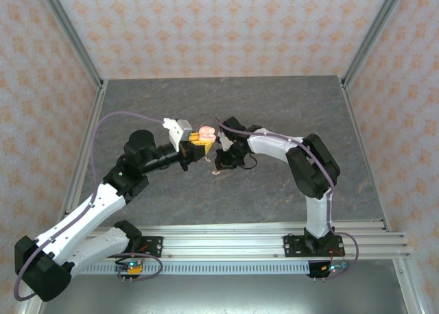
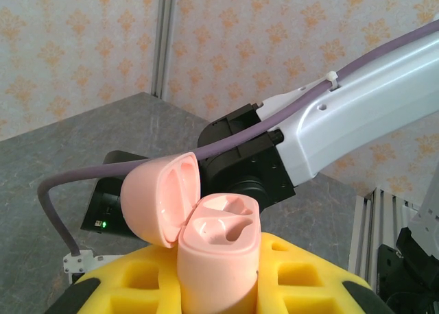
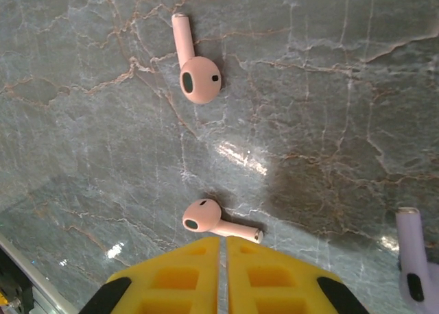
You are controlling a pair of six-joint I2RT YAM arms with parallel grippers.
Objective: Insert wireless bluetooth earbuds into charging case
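Pick-up step, I judge; left gripper (image 2: 218, 286) clamps the open case (image 2: 221, 232), both sockets empty; right gripper (image 3: 223, 242) is closed on nothing; near earbud (image 3: 206, 218) lies just past its tips, far earbud (image 3: 197, 77) well ahead; next it must open and straddle the near one.

I saw bright, even light from above, a white glare patch on the table (image 3: 329, 88) just below the upper pink earbud (image 3: 199, 79), a soft dark shadow lower right of it, sharp focus there, wallpaper (image 2: 68, 40) slightly soft in the left wrist view
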